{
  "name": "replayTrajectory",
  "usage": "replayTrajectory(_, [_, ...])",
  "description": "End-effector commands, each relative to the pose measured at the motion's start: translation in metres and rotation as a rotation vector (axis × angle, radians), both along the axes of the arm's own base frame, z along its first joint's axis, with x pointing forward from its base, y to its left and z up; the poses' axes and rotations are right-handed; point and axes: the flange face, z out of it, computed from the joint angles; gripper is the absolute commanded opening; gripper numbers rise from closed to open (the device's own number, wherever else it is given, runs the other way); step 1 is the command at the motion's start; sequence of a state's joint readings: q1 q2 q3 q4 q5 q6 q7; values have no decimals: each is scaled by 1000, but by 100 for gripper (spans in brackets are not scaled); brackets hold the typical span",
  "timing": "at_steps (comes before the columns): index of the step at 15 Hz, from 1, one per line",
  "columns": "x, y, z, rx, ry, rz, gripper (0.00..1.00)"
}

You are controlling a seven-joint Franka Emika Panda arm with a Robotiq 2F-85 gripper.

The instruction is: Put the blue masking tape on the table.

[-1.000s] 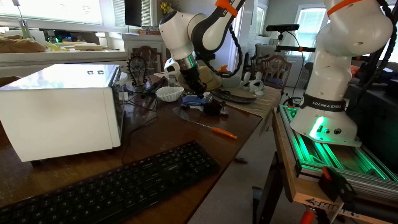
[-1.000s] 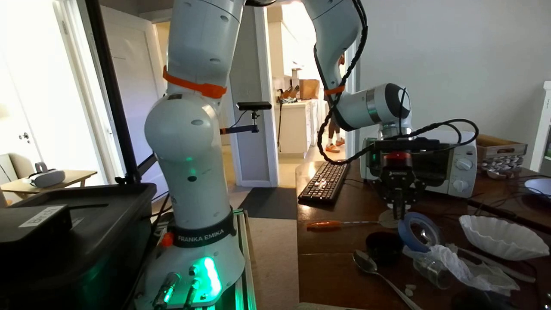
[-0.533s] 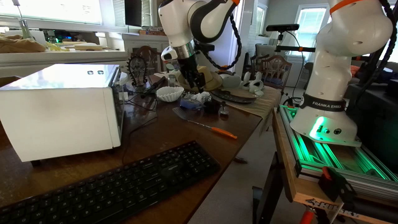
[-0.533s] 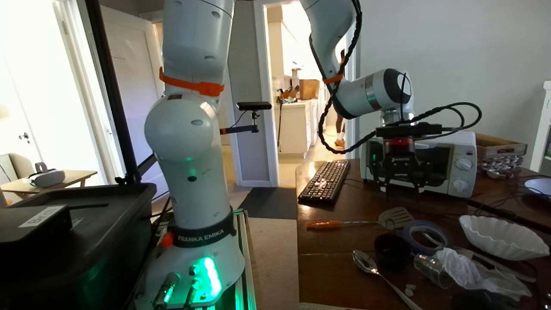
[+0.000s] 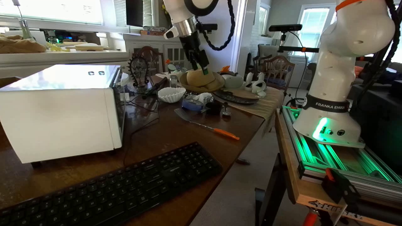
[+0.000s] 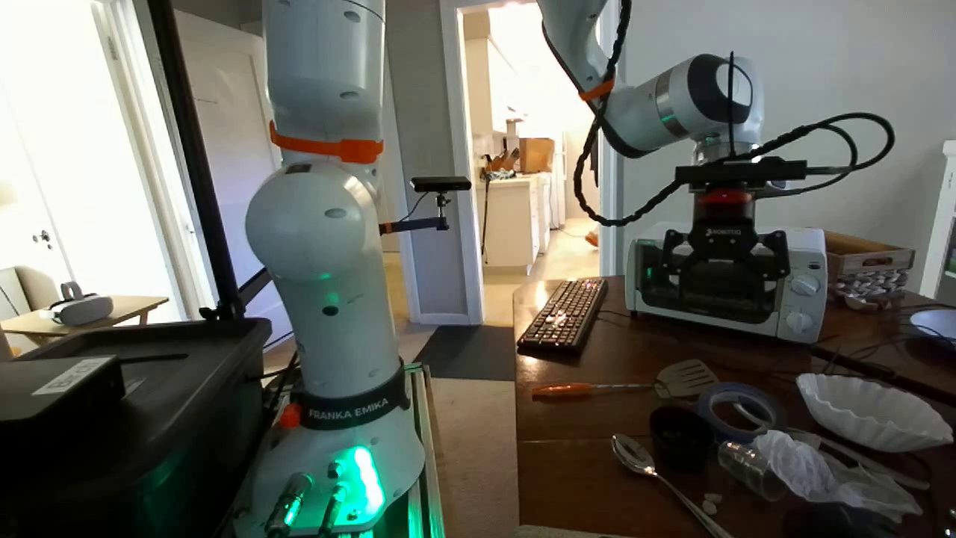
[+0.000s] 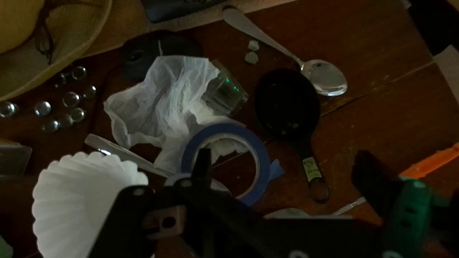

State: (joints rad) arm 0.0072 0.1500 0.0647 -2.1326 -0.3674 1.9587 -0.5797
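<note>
The gripper hangs well above the table, its jaws wide apart; in the wrist view it hides the near-left rim of the blue masking tape. The tape lies on the table, but whether it overlaps the crumpled white sheet is hard to tell. At far left, the tan hat is cut off.

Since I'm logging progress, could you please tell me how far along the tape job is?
Done, it seems: the blue masking tape lies on the table, apparently partly over crumpled white material. In hand: nothing; the jaws stand open and empty above the table. Left: probably just moving them clear.
</note>
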Motion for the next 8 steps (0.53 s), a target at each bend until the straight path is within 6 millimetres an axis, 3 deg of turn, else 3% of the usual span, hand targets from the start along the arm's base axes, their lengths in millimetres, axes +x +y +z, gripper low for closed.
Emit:
replayTrajectory(1, [11,-23,20,62,83,-68,100])
replayTrajectory(3, [17,-37,31,91,117,-74,100])
replayTrajectory(4, [9,-29,27,47,71,-65,100])
replayTrajectory(8, [14,-39,35,67,88,-71,100])
